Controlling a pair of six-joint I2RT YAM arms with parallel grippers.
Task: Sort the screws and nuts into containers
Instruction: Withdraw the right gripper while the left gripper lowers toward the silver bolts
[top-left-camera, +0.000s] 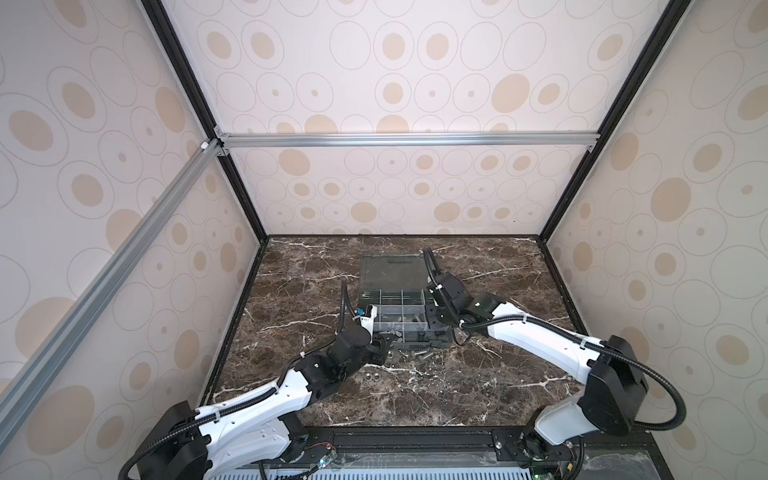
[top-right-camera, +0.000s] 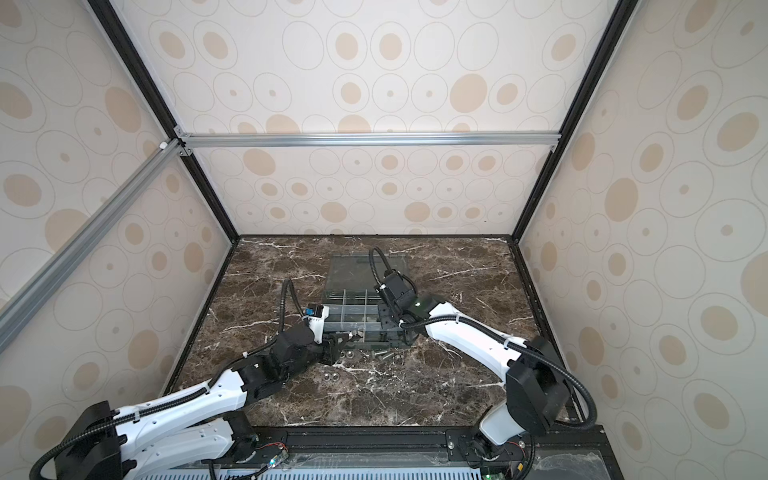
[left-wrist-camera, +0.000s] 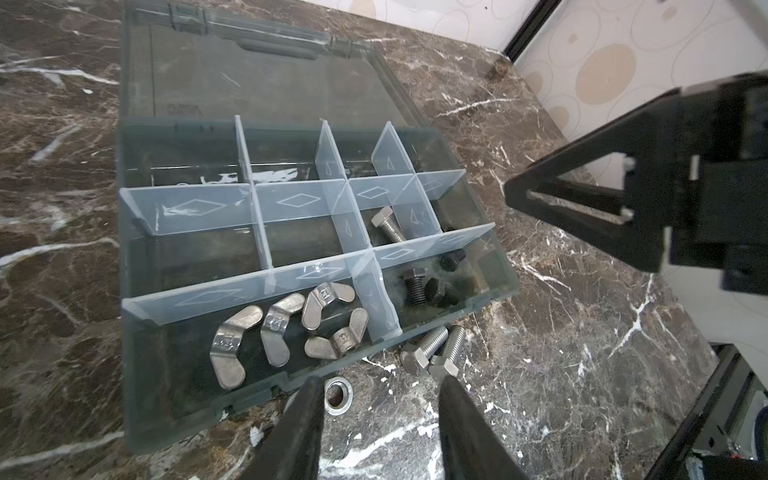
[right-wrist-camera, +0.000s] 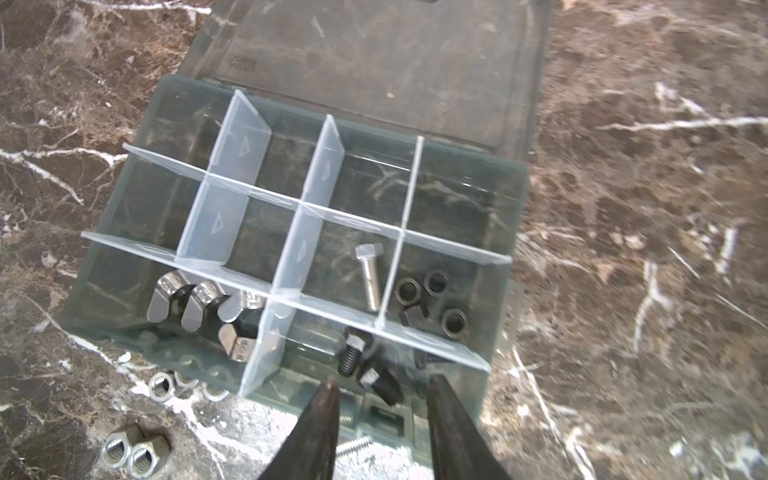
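The dark translucent organizer box (top-left-camera: 392, 309) (left-wrist-camera: 137, 374) lies open, its containers split by pale dividers. Silver wing nuts (left-wrist-camera: 286, 328) (right-wrist-camera: 195, 303) fill a near compartment. Black screws (left-wrist-camera: 415, 284) (right-wrist-camera: 353, 353) lie in the one beside it, a silver screw (right-wrist-camera: 370, 278) and black ring nuts (right-wrist-camera: 436, 299) one row further back. My left gripper (left-wrist-camera: 380, 390) (top-left-camera: 386, 345) stands open over the table at the box's front wall, a silver ring (left-wrist-camera: 338, 395) by one finger and two silver screws (left-wrist-camera: 432, 353) at the other. My right gripper (right-wrist-camera: 382, 386) (top-left-camera: 436, 332) is open above the black-screw compartment.
Loose silver hex nuts (right-wrist-camera: 133, 451) (top-left-camera: 371, 376) lie on the marble table in front of the box, silver rings (right-wrist-camera: 166, 384) against its front wall. The clear lid (top-left-camera: 392, 266) lies flat behind. Patterned walls enclose the table on three sides.
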